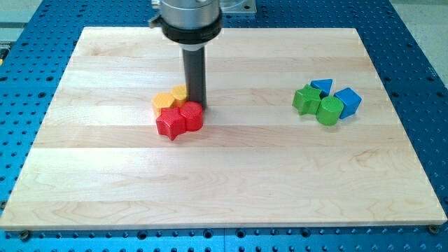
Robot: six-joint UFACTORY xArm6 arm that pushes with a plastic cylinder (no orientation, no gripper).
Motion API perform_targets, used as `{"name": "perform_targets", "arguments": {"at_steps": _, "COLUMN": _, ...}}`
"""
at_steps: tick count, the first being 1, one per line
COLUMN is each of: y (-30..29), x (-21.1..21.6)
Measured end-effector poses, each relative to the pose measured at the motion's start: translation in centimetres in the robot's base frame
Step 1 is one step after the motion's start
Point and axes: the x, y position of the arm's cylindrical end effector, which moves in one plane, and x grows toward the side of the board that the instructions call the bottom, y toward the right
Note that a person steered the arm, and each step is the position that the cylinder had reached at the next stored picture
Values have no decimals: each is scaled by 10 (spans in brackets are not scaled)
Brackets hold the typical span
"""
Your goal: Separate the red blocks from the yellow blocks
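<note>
Red blocks [180, 119] touch the yellow blocks [169, 98], so we judge separation unstarted; our bare tip [197, 105], holding nothing, sits against both.

A robotics lab bench: a pale wooden board [224, 175] lies on a blue perforated metal table [420, 63] beneath an arm's metal mount [189, 17].

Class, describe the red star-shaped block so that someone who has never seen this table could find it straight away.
Start at the wooden board and find the cluster of red and yellow blocks left of its centre, beside my tip. The red star-shaped block is the piece nearest the view's bottom left of that cluster. Its pointed outline sets it apart from the rounder red block touching its right side.
</note>
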Motion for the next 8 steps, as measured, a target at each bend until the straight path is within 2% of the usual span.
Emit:
{"name": "perform_targets", "arguments": {"at_steps": 1, "y": -25, "x": 7}}
{"name": "perform_targets", "arguments": {"at_steps": 2, "y": -26, "x": 36}}
{"name": "perform_targets", "arguments": {"at_steps": 4, "y": -75, "x": 47}}
{"name": "perform_targets", "arguments": {"at_steps": 5, "y": -67, "x": 7}}
{"name": "perform_targets", "arguments": {"at_steps": 6, "y": -36, "x": -9}}
{"name": "perform_targets", "arguments": {"at_steps": 7, "y": -28, "x": -12}}
{"name": "perform_targets", "arguments": {"at_steps": 8, "y": 13, "x": -15}}
